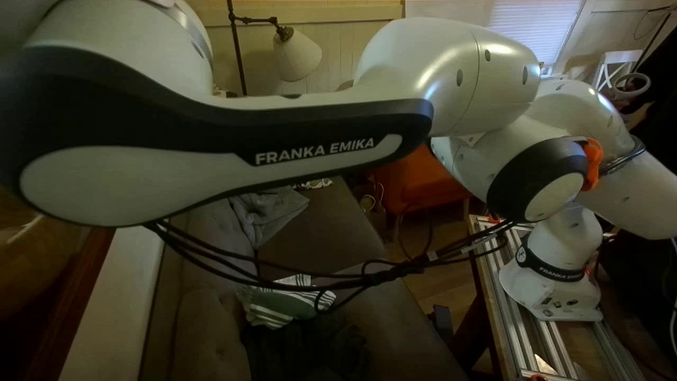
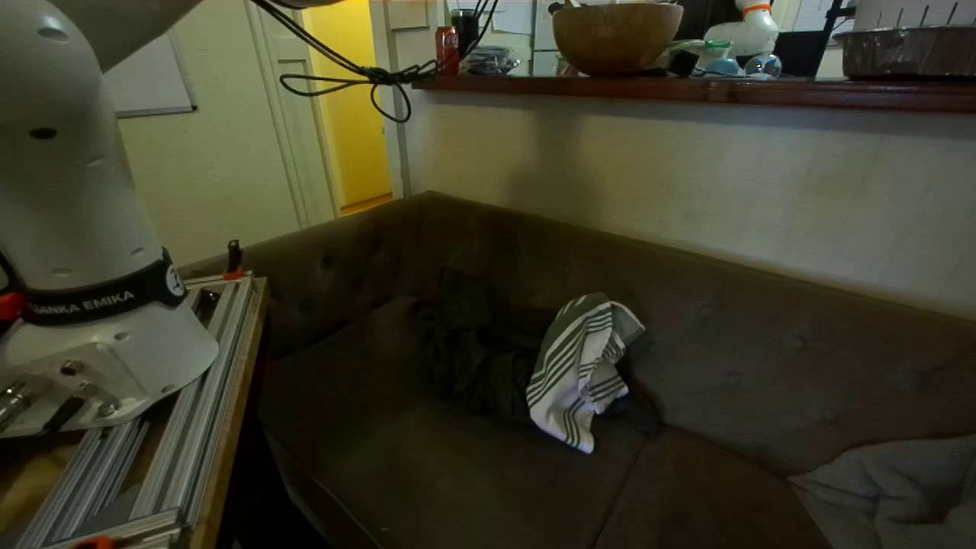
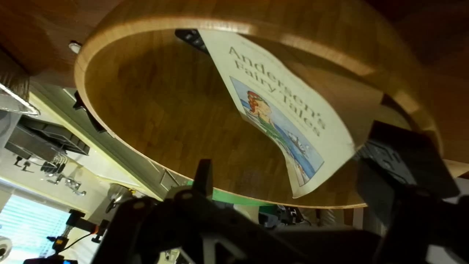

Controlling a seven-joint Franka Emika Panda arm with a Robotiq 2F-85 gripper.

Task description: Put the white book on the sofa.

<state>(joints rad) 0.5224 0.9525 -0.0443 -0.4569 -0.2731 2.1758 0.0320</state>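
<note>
The white book (image 3: 278, 84), titled Andersen's Fairy Tales with a mermaid picture, lies bent inside a wooden bowl (image 3: 165, 91) in the wrist view. The bowl also shows in an exterior view (image 2: 618, 38), on a ledge behind the sofa. My gripper (image 3: 291, 154) is open, its dark fingers apart over the bowl's near side. The right finger is close to the book's edge; I cannot tell whether they touch. The gripper is out of view in both exterior views. The grey-brown sofa shows in both exterior views (image 1: 338, 233) (image 2: 381, 457), below the ledge.
A striped towel (image 2: 583, 374) and dark cloth (image 2: 480, 351) lie on the sofa, with a grey blanket (image 1: 272, 209) further along. The ledge (image 2: 724, 91) also carries a red can (image 2: 447, 50) and a foil-covered tray (image 2: 907, 53). My arm's cables (image 1: 381, 278) hang above the sofa.
</note>
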